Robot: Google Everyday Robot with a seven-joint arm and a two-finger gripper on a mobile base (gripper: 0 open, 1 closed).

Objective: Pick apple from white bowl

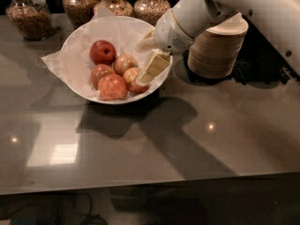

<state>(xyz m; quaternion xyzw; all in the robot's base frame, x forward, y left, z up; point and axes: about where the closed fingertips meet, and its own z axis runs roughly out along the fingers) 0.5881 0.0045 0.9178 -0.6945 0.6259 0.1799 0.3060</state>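
Behind and left of the gripper stand four jars (pixel 30 17) of brown, grainy fill, their tops cut off. The paper-lined white bowl (pixel 119 99) holds five apples. The apple (pixel 124 63) lies just left of the gripper (pixel 139 64), whose fingers are spread apart over the bowl's right rim. To the right, the arm partly hides stacked bowls (pixel 216 50).

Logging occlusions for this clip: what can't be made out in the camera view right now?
- White bowl, right rim: behind the open gripper hanging over that side.
- Apple nearest it: right side covered by the lower finger.
- Stacked bowls: top partly behind the arm.
- Jars: lids cut by top edge.
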